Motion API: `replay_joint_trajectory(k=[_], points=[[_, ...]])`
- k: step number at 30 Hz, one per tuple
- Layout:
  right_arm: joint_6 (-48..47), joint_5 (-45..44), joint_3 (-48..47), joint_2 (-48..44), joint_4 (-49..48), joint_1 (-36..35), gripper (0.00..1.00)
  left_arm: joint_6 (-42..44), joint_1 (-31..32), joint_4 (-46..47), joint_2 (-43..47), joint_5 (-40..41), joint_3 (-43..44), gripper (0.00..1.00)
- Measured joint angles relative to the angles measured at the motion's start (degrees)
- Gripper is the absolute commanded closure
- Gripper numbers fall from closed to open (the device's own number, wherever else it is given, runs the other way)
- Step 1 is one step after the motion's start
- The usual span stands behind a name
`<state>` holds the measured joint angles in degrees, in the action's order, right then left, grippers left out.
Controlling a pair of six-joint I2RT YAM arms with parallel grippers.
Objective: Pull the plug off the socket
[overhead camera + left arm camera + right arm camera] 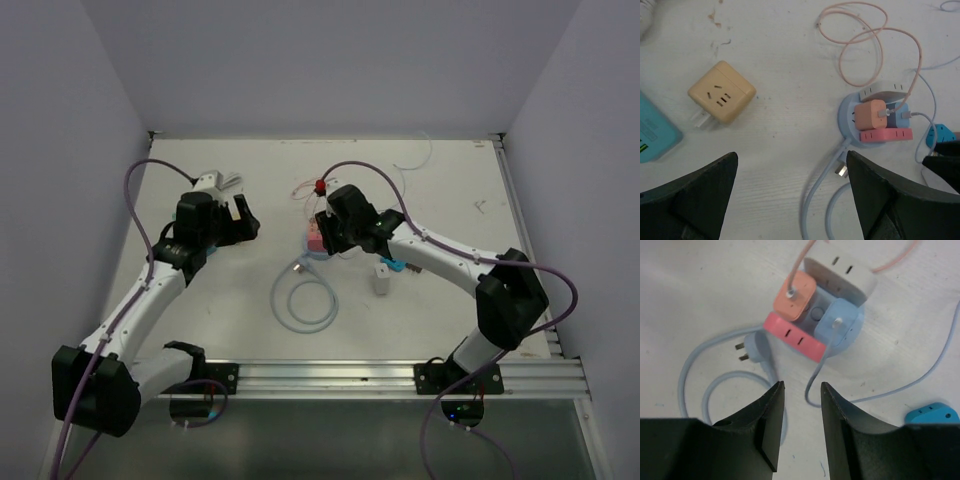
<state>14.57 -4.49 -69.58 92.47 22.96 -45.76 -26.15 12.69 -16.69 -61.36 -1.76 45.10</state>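
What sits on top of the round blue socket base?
An orange plug and a blue plug, each cabled, with a white block and a pink block. Most of the base is covered.

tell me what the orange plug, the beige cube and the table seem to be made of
Orange plug: likely moulded plastic with a matte finish; the colour is even and the corners are smoothly rounded.
Beige cube: probably plastic too, with a satin finish; it has a soft sheen and crisp moulded slots.
Table: perhaps white painted or laminated board, matte; it shows faint grain, scuffs and stains.

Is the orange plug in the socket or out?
In: the orange plug sits seated against the socket hub, its pink cable attached.
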Motion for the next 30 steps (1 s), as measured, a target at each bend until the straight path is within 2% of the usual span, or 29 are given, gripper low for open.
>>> replay_joint_trajectory(k=[7, 13, 23, 30], points=[[2.5, -1.9, 2.1, 2.0, -4.8, 6.3, 0.68, -3.3, 10.0, 2.6, -6.5, -0.4, 0.0, 0.07], [4.0, -2.1, 3.5, 3.6, -6.7, 9.4, 0.76, -6.0, 12.7, 7.1, -13.5, -1.4, 0.5, 0.07], [5.8, -0.9, 5.4, 4.3, -8.9, 12.3, 0.76, -7.8, 19.2, 15.0, -24.7, -0.3, 7.5, 0.07], [6.0, 1.0, 6.9, 4.3, -10.4, 12.4, 0.76, -7.7, 23.0, 16.8, -32.8, 5.3, 11.9, 0.09]])
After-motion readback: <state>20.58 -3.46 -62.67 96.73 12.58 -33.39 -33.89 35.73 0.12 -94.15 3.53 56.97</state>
